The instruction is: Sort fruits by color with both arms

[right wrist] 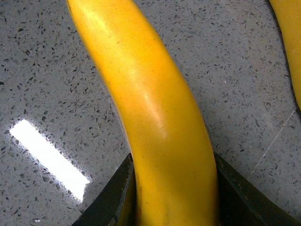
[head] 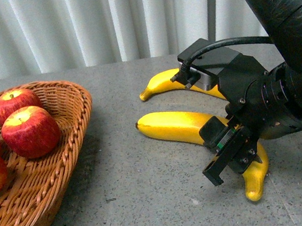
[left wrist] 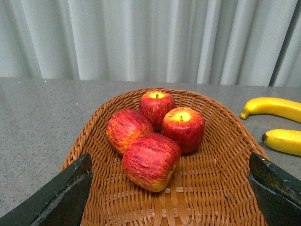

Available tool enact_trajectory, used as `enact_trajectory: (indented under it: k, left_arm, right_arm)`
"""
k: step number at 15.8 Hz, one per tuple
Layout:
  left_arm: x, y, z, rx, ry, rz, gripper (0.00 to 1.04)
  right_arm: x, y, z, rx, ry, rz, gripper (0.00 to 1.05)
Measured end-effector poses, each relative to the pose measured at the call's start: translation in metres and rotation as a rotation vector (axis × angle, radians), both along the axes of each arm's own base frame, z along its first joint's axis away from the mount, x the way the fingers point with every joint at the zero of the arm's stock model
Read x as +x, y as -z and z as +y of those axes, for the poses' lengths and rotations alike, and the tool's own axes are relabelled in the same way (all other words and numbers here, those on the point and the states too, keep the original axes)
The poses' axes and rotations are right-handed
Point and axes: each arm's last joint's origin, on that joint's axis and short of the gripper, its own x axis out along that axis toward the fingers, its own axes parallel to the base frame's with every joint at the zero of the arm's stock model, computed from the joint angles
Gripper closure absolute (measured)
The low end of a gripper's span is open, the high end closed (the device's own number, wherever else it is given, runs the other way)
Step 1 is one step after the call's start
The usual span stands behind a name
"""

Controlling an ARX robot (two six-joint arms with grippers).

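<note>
Pincer (right wrist: 171,193) on right snug around banana (right wrist: 150,108)

Wicker basket (head: 66,162) on grey speckled table (head: 153,194); pale curtain (head: 94,18) behind.

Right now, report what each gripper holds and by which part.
Right gripper grips the near banana across its thick body, past the middle toward the robot-side end. Left gripper is open, holding nothing.
</note>
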Motion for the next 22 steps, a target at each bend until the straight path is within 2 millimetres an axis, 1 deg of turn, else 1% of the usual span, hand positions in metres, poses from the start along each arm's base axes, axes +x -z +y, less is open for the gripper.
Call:
enact_trajectory:
  k: [2, 3, 4, 5, 6, 7, 8, 9, 10, 11, 13, 14, 15, 16, 18, 19, 20, 22]
  left_arm:
    - [0.000, 0.000, 0.000, 0.000, 0.000, 0.000, 0.07]
    - [0.000, 0.000, 0.000, 0.000, 0.000, 0.000, 0.07]
    - [0.000, 0.000, 0.000, 0.000, 0.000, 0.000, 0.07]
    - [0.000, 0.000, 0.000, 0.000, 0.000, 0.000, 0.07]
    - [0.000, 0.000, 0.000, 0.000, 0.000, 0.000, 0.07]
    - [0.000, 0.000, 0.000, 0.000, 0.000, 0.000, 0.07]
    - [0.000, 0.000, 0.000, 0.000, 0.000, 0.000, 0.07]
    - [0.000, 0.000, 0.000, 0.000, 0.000, 0.000, 0.07]
    - [0.000, 0.000, 0.000, 0.000, 0.000, 0.000, 0.07]
    - [0.000, 0.000, 0.000, 0.000, 0.000, 0.000, 0.07]
    - [0.000, 0.000, 0.000, 0.000, 0.000, 0.000, 0.07]
    - [0.000, 0.000, 0.000, 0.000, 0.000, 0.000, 0.07]
    - [0.000, 0.000, 0.000, 0.000, 0.000, 0.000, 0.07]
    - [0.000, 0.000, 0.000, 0.000, 0.000, 0.000, 0.07]
    - [0.000, 0.000, 0.000, 0.000, 0.000, 0.000, 0.07]
    - [0.000, 0.000, 0.000, 0.000, 0.000, 0.000, 0.07]
    - [0.000, 0.000, 0.000, 0.000, 0.000, 0.000, 0.07]
    - [0.000, 0.000, 0.000, 0.000, 0.000, 0.000, 0.07]
  right_arm:
    - [0.005, -0.002, -0.010, 0.040, 0.028, 0.013, 0.66]
    - [0.008, -0.008, -0.018, 0.075, 0.052, 0.010, 0.66]
    - [0.014, -0.019, -0.029, 0.133, 0.083, -0.009, 0.66]
    - [0.019, -0.037, -0.043, 0.216, 0.107, -0.050, 0.66]
    - [0.022, -0.057, -0.059, 0.304, 0.126, -0.111, 0.66]
    - [0.022, -0.077, -0.080, 0.361, 0.153, -0.162, 0.66]
    - [0.021, -0.090, -0.102, 0.382, 0.185, -0.199, 0.66]
    - [0.021, -0.095, -0.126, 0.375, 0.237, -0.230, 0.66]
    - [0.018, -0.093, -0.154, 0.356, 0.293, -0.238, 0.66]
    - [0.013, -0.085, -0.181, 0.309, 0.354, -0.243, 0.66]
    - [-0.005, -0.068, -0.231, 0.211, 0.454, -0.229, 0.66]
    - [-0.015, -0.063, -0.256, 0.162, 0.497, -0.229, 0.66]
    - [-0.025, -0.058, -0.273, 0.142, 0.521, -0.215, 0.66]
    - [-0.037, -0.053, -0.283, 0.127, 0.530, -0.189, 0.66]
    - [-0.060, -0.049, -0.290, 0.125, 0.513, -0.143, 0.66]
    - [-0.067, -0.053, -0.292, 0.124, 0.505, -0.148, 0.54]
    - [-0.070, -0.063, -0.290, 0.118, 0.490, -0.176, 0.41]
    - [-0.071, -0.079, -0.278, 0.111, 0.450, -0.225, 0.19]
